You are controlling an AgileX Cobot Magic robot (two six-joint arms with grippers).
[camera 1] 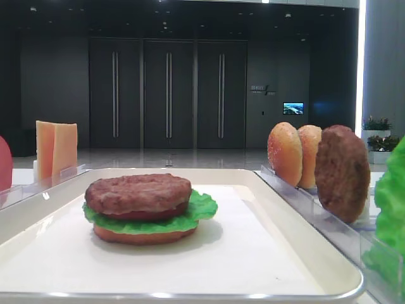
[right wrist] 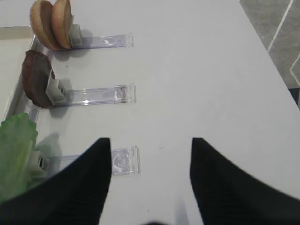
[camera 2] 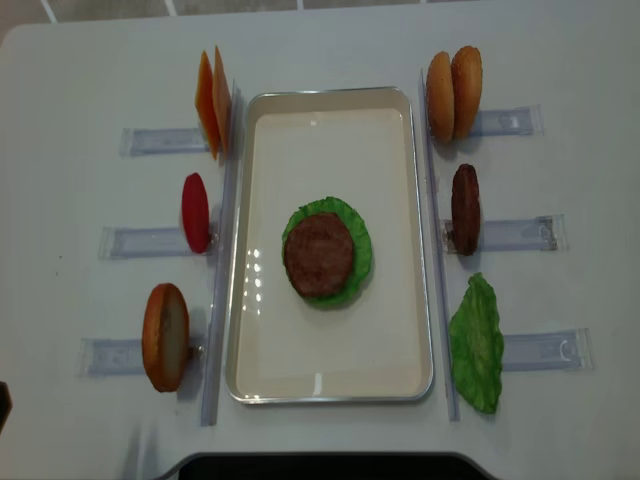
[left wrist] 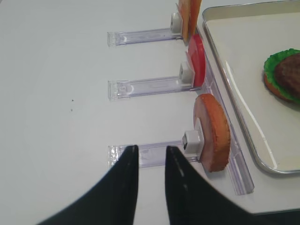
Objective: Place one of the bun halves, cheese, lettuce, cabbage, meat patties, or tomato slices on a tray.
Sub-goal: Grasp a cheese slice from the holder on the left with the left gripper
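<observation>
The tray (camera 2: 250, 200) sits mid-bench, already carrying bun, lettuce (camera 2: 355, 235) and a patty (camera 2: 318, 253). The cheese (camera 2: 210, 115) stands on edge in its holder off the tray's far-left corner, thin side up, ahead and to the right of the left pincer (left wrist: 150, 154), which is narrow and empty. The right pincer (right wrist: 150, 154) is about half open, likely the farther one. The overhead and exterior views show both sides together.

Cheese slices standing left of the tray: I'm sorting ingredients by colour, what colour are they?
Pale orange-yellow, plain, no pattern; the thin square cheese slices show best in the front exterior view.
</observation>
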